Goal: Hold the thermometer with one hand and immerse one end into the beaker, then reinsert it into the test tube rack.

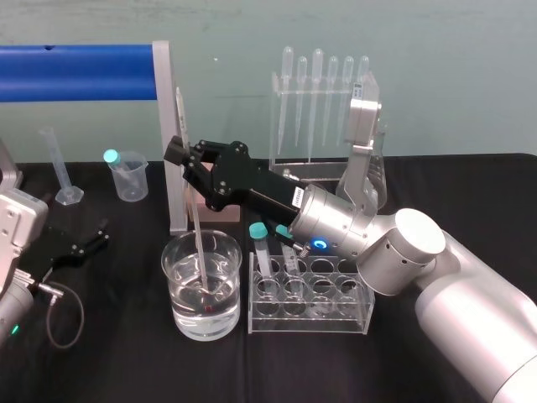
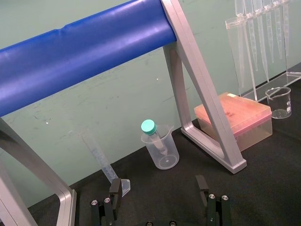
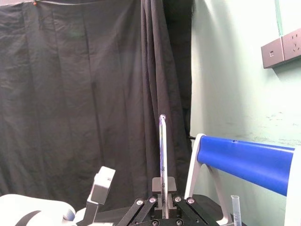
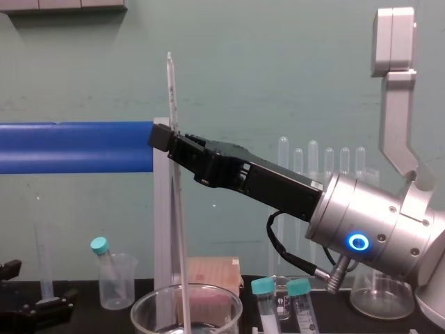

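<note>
A pale green wall (image 1: 252, 25) runs behind the worktop (image 1: 126, 361), which is draped in black cloth. Toward the back of the worktop stands a silver metal frame (image 1: 164, 143) carrying 1 thick blue padded bar (image 1: 75, 73), lying level along the wall. In the right wrist view a black curtain (image 3: 70, 94) hangs in folds beside the green wall, and 2 grey socket plates sit on that wall. The light is soft and even.

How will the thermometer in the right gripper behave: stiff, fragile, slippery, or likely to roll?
The thermometer looks like a thin glass rod, so probably stiff but fragile; a sideways push against the beaker rim might snap it. Its smooth surface may slip in the right gripper, which pinches it at one narrow spot. Being round, it would likely roll if laid flat.
</note>
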